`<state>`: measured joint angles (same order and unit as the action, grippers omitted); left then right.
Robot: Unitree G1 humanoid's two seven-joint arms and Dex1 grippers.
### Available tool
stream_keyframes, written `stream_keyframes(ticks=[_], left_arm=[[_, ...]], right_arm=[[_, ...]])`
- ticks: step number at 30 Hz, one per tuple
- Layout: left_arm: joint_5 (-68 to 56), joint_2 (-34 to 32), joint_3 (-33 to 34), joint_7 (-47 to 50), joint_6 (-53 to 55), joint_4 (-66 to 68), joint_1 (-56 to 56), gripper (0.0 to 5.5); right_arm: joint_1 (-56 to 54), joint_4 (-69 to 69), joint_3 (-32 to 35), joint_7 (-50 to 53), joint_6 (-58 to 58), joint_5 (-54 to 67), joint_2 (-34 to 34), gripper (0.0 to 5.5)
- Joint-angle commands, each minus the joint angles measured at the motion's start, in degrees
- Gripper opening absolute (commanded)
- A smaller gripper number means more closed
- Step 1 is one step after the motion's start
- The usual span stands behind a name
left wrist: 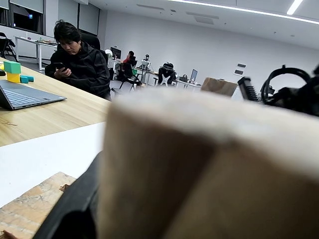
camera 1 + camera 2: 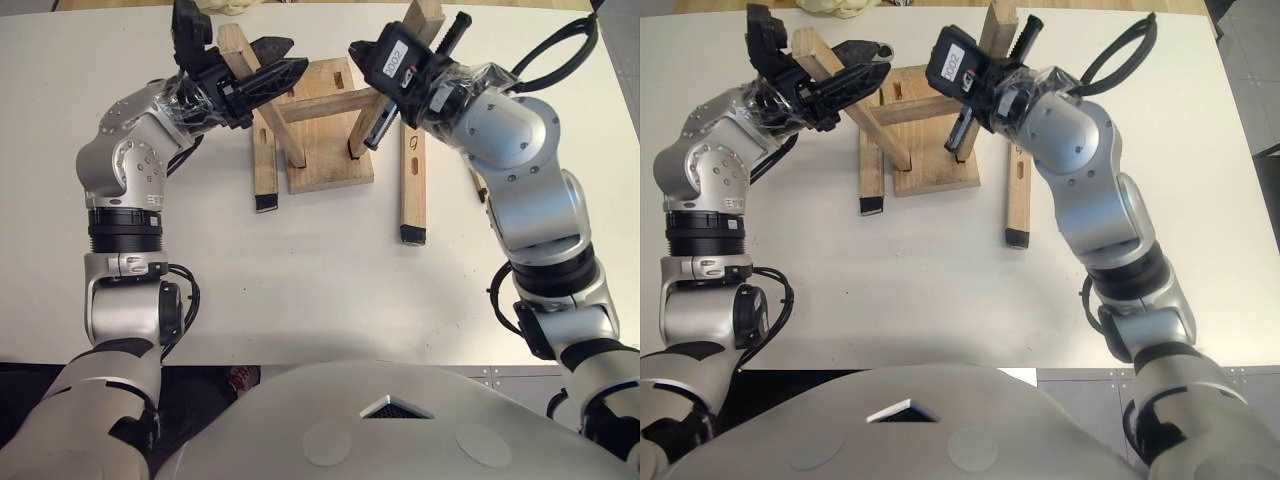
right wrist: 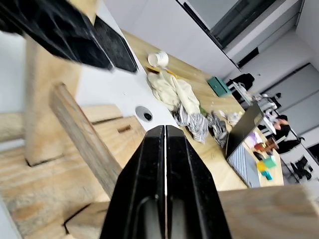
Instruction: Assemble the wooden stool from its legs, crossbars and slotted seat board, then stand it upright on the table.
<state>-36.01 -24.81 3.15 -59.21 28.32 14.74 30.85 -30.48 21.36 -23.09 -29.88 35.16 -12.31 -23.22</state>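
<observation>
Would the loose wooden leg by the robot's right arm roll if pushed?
Probably not: the leg has flat, square sides, so it should slide. It looks like solid wood, so likely stiff. Its black end cap might drag.

white table (image 2: 300, 290) holds seat board (image 2: 335, 165), legs (image 2: 412, 190)

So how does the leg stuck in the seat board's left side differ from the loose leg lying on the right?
The slotted leg rises slanted from the seat board; the loose leg lies flat on the table. The slotted leg meets a crossbar; the loose leg lies apart. Both are pale wood.
</observation>
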Motion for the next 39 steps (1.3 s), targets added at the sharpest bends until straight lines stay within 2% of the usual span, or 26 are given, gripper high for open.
stream_keyframes(ticks=[1, 4, 6, 8, 11, 17, 21, 23, 26, 28, 34, 36, 39], left_arm=[[1.95, 0.63, -1.72, 0.1, 1.72, 1.47, -2.17, 2.37], [1.83, 0.7, -1.58, 0.3, 1.81, 0.92, -2.58, 2.37], [1.86, 0.64, -1.28, 0.46, 1.71, 0.78, -2.97, 2.37], [2.01, 0.7, -1.29, 0.58, 1.56, 0.63, -3.35, 2.37], [2.12, 0.72, -1.58, 0.18, 1.09, 0.42, -3.88, 2.37], [1.24, 0.29, -0.84, -0.54, 1.23, -1.74, -5.01, 3.42], [0.65, -0.36, 0.88, -0.31, 1.42, -3.74, -6.34, 3.48], [0.43, -0.64, 1.4, -0.85, 1.07, -4.7, -7.14, 3.48], [0.11, -0.23, 3.17, -2.85, -3.69, -7.97, -9.07, 3.48], [-0.34, 0.29, 3.77, -3.98, -6.21, -9.69, -9.73, 3.48], [-2.2, 0.76, 6.25, -4.92, -10.68, -11.52, -10.54, 3.48], [-5.92, 2.8, 10.17, -3.74, -13.23, -12.46, -9.37, 3.48], [-18.71, 5.95, 18.67, 1.27, -11.12, -15.58, -7.93, 3.48]], right_arm=[[-0.68, -9.12, -8.05, 0.71, -2.81, -5.21, 2.35, 0.01], [1.1, -10.24, -13.45, -3.07, -4.06, -8.09, 0.09, 0.01], [1.71, -9.16, -11.73, -3.87, -4.04, -7.49, 0.1, 0.01], [1.07, -7.84, -7.33, -2.28, -3.29, -5.04, 2.29, 0.01], [-1.28, -3.51, 3.76, 0.6, 0.97, 1.5, 7.5, 0.01], [-9.22, 6.03, 21.31, 1.98, 13.94, 12.91, 10.05, 0.0], [-24.93, 7.61, 41.57, 4.98, 26.48, 29.0, 14.77, 0.0], [-31.01, 3.38, 49.21, 7.14, 28.75, 33.41, 12.67, 0.0], [-25.27, -6.51, 43.52, 8.83, 21.84, 26.03, 3.59, 0.0], [-19.24, -11.38, 39.17, 10.27, 18.81, 22.22, 1.15, 0.0], [-6.49, -14.28, 30.72, 12.02, 15.95, 20.26, 4.97, 0.0], [-3.2, -14.92, 28.16, 11.72, 14.55, 19.7, 5.14, 0.0], [-0.23, -13.46, 25.32, 10.82, 14.61, 20.71, 6.11, 0.0]])
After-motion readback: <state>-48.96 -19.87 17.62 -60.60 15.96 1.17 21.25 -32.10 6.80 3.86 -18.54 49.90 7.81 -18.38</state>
